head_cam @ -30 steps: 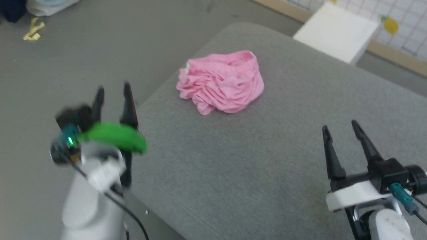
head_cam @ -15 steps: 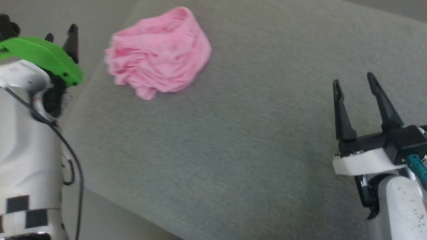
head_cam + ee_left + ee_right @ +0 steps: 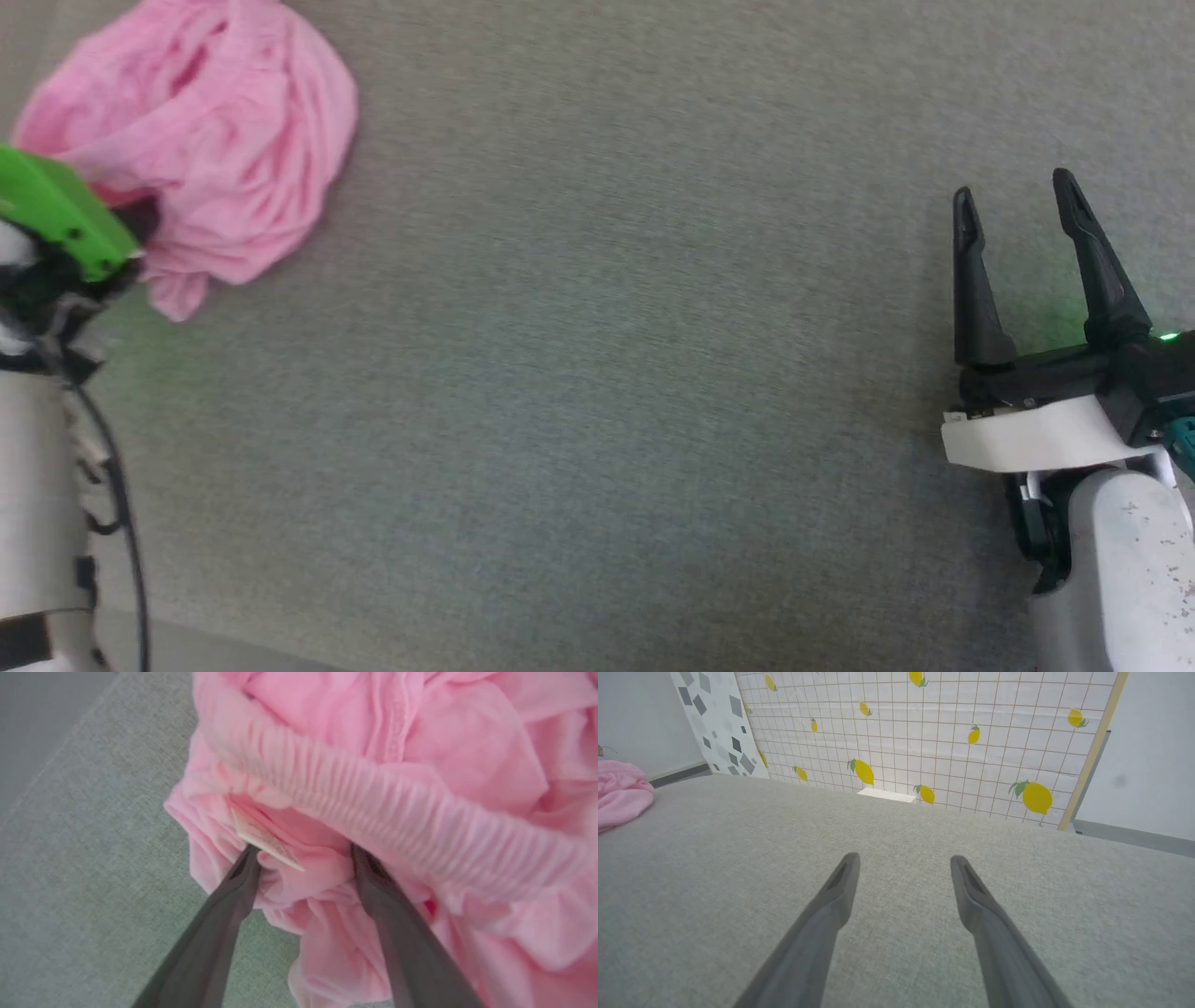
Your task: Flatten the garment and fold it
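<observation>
The garment (image 3: pixel 205 140), a pair of light pink, thin, soft cloth shorts, lies bunched in a rumpled heap near the left edge of the broad grey woven-fabric cushion (image 3: pixel 607 373). Nothing of it is flat yet, so the task looks to be at its very start.

The left gripper (image 3: pixel 303 851) has its two long dark fingers spread wide, with the tips pushed into the heap on either side of a loose fold. They sit just under the gathered elastic waistband (image 3: pixel 397 812), and the small white sewn-in label (image 3: pixel 266 840) rests against the tip of one finger. The jaws have not closed on anything.

The right gripper (image 3: pixel 1014 187) hovers over the right part of the cushion, well apart from the shorts. Its fingers are also spread and there is nothing between them.

The cloth looks very light and limp, so it should drape and slide rather than keep any shape. A pinch in the middle of the heap would likely catch several layers at once and lift the whole clump. The waistband is the best place to grip, since it is thicker and ribbed and less likely to slip from narrow fingertips. It also marks the top edge of the shorts.

One gripper at each end of the band would probably let the legs hang free and shake out. The cushion's textured weave may drag on the thin fabric, so lifting clear before spreading seems wiser than pulling it across.
</observation>
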Available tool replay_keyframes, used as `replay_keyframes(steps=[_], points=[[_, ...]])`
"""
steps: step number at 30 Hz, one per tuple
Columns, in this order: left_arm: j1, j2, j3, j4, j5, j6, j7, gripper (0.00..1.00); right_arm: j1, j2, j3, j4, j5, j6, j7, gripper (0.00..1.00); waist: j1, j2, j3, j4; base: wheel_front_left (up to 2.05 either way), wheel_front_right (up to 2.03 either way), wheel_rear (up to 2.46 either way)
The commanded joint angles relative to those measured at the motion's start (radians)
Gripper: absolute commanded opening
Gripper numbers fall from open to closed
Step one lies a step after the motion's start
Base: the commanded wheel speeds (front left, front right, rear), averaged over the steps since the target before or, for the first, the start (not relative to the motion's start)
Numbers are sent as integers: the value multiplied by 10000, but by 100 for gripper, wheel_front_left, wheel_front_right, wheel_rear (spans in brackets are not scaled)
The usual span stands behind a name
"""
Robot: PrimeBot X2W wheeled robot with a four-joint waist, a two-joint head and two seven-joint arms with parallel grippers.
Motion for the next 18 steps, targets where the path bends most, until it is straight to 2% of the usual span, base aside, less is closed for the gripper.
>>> replay_keyframes(steps=[1, 4, 5, 6, 7, 9, 11, 14, 18], points=[[452, -160, -109, 79, -157, 169, 406, 100, -176, -3, -3, 50, 49, -15, -81, 100, 0, -1, 634, -667, 0, 0, 0], [901, -270, -197, -231, -227, 461, 1040, 100, -208, -3, -17, 110, 84, -15, -105, 100, 0, -1, 537, -690, 0, 0, 0], [1014, -295, -238, -358, -244, 509, 1206, 86, -213, -3, -26, 123, 92, -15, -110, 100, 0, -1, 493, -684, 0, 0, 0], [1140, -307, -291, -528, -254, 539, 1373, 31, -215, -3, -46, 146, 95, -15, -116, 100, 0, -1, 426, -672, 0, 0, 0], [1228, -290, -336, -684, -235, 529, 1436, 0, -216, -3, -64, 173, 101, -15, -119, 100, 0, -1, 361, -662, 0, 0, 0], [1365, -129, -393, -1073, -94, 352, 1200, 0, -212, -3, -74, 225, 112, -15, -127, 100, 0, -1, 181, -645, 0, 0, 0], [1406, 180, -422, -1432, 307, 59, 308, 0, -193, -3, -79, 285, 141, -15, -133, 100, 0, -1, -52, -634, 0, 0, 0], [1334, 652, -496, -1729, 1119, -434, -1686, 0, -110, -3, -110, 434, 237, -15, -140, 100, 0, -1, -578, -624, 0, 0, 0], [1076, 958, -560, -1667, 1883, -924, -4265, 0, 175, -3, -170, 575, 439, -15, -143, 100, 0, -1, -1557, -620, 0, 0, 0]])
